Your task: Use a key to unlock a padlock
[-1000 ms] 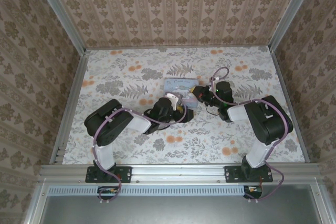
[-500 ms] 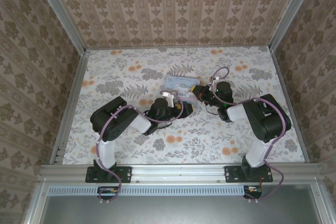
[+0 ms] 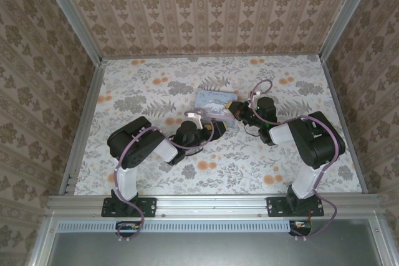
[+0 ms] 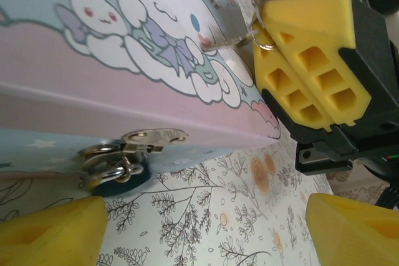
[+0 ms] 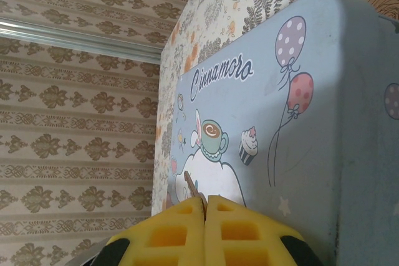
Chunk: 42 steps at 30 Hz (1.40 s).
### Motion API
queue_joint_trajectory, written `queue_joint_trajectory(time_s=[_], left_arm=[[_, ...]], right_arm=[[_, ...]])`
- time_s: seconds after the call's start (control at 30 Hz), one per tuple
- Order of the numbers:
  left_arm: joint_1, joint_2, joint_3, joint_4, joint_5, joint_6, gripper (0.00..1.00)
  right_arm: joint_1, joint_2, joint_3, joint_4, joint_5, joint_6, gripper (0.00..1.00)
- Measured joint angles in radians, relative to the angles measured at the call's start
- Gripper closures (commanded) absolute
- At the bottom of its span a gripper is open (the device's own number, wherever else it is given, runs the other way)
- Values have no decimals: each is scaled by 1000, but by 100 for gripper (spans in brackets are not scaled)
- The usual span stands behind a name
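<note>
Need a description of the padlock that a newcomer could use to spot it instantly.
Find the pale-blue cartoon tin mid-table. On its side wall sits a silver hasp, and the padlock hangs from it. It is the tiny dark body with a silver shackle, unlike the key pinched in the right gripper.
</note>
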Motion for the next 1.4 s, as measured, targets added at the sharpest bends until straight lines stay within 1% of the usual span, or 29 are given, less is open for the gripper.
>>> queue_joint_trajectory(time_s=[0.23, 0.47, 0.53, 0.67, 0.83, 1.03, 1.2, 1.4], left_arm=[[-14, 51, -8, 121, -63, -78, 16], [-31, 38, -28, 126, -105, -85, 16], [-31, 13, -40, 93, -105, -72, 16], [-21, -71, -57, -36, -104, -29, 15], [27, -159, -55, -178, -74, 34, 15], [93, -161, -32, -280, 18, 116, 15], [94, -145, -4, -313, 71, 195, 15], [85, -136, 41, -383, 97, 275, 15]], right_arm=[[0, 2, 0, 5, 0, 2, 100], [0, 6, -2, 17, -2, 3, 100], [0, 8, -3, 23, -2, 3, 100], [0, 13, -6, 37, -3, 8, 100], [0, 15, -9, 47, -3, 18, 100], [-2, 17, -9, 48, -3, 21, 100], [-2, 18, -10, 52, -3, 22, 100], [-2, 20, -10, 56, -4, 25, 100]])
